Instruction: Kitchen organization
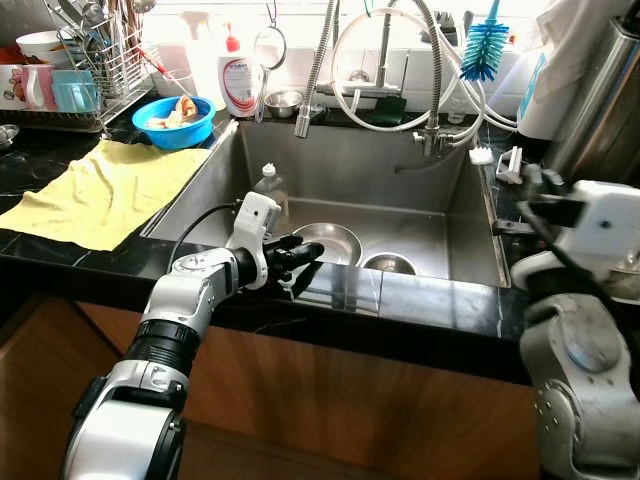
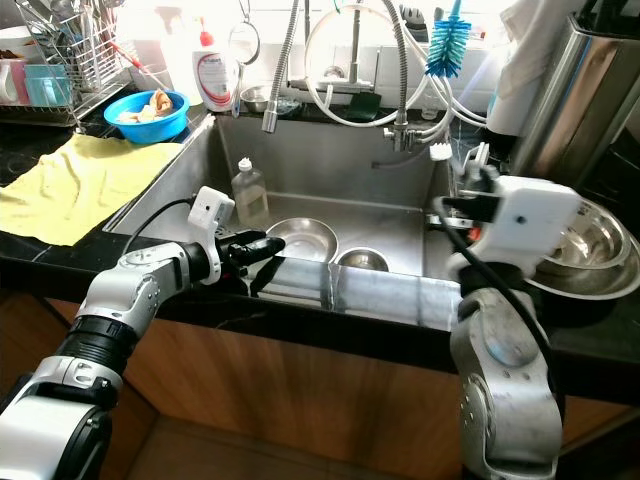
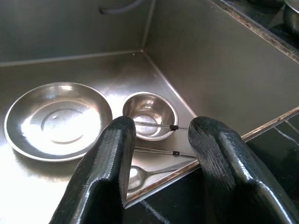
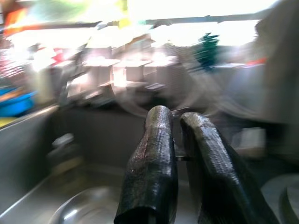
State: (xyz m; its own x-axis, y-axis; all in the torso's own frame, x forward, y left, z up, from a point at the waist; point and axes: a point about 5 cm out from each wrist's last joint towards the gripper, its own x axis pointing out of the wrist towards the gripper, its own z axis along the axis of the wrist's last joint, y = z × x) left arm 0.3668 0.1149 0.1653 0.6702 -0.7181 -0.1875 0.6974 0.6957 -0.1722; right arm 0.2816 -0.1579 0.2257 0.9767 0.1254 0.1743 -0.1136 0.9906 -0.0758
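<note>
One red-labelled white bottle (image 1: 240, 78), writing unreadable

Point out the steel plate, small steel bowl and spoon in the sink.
steel plate (image 3: 58, 120), left wrist view, flat centre.
small steel bowl (image 3: 149, 107), left wrist view, inside of bowl.
spoon (image 3: 136, 174), left wrist view, its scoop.

On my feed, left of the sink: yellow cloth (image 1: 105, 190) spread flat on the black counter (image 1: 30, 243). Behind it, blue bowl (image 1: 173, 120) holding scraps, just beside a white soap bottle (image 1: 239, 82) with a red cap. Far left, wire dish rack (image 1: 95, 62) holding mugs and utensils. Blue bottle brush (image 1: 485, 47) hangs near the coiled hoses. Wood cabinet front (image 1: 350, 400) below the counter edge. I cannot read the bottle's label.
</note>
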